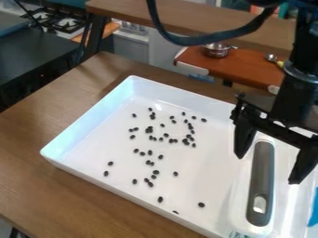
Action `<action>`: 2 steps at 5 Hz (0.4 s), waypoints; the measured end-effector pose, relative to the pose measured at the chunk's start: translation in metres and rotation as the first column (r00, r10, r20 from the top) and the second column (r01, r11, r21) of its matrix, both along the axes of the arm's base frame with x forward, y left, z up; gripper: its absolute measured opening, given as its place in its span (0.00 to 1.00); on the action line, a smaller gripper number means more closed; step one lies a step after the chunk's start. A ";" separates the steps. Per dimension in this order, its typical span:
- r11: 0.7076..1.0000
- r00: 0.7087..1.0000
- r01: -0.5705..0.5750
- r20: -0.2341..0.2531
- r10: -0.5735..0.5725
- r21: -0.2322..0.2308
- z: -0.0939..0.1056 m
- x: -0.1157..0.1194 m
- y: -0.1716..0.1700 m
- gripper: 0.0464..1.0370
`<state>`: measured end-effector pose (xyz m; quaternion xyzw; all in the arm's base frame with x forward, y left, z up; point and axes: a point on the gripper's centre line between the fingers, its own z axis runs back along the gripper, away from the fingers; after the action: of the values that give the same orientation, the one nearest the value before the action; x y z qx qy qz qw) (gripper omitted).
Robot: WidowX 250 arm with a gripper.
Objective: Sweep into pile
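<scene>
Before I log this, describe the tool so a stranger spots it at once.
On the wooden table sits a white tray. Toward its right side, below the open gripper, is the tool, white with a long grey grip. The dark beans left of it are tiny by comparison.

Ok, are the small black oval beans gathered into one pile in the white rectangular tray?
No, the beans lie scattered across the tray, some singly and some in small clusters.

The robot's blk arm [304, 51] hung down at the top R of the view; its blk tool [267, 169] pointed down below it, w/ both fingers [244, 137] spread well apart.
</scene>
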<state>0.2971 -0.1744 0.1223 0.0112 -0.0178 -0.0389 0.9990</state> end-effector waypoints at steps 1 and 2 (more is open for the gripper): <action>1.000 1.000 -0.001 -0.031 0.002 0.019 -0.012 -0.001 0.001 0.96; 1.000 1.000 -0.013 -0.025 0.014 0.012 -0.017 0.001 0.003 0.96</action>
<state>0.2978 -0.1711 0.1050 0.0165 -0.0048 -0.0323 0.9993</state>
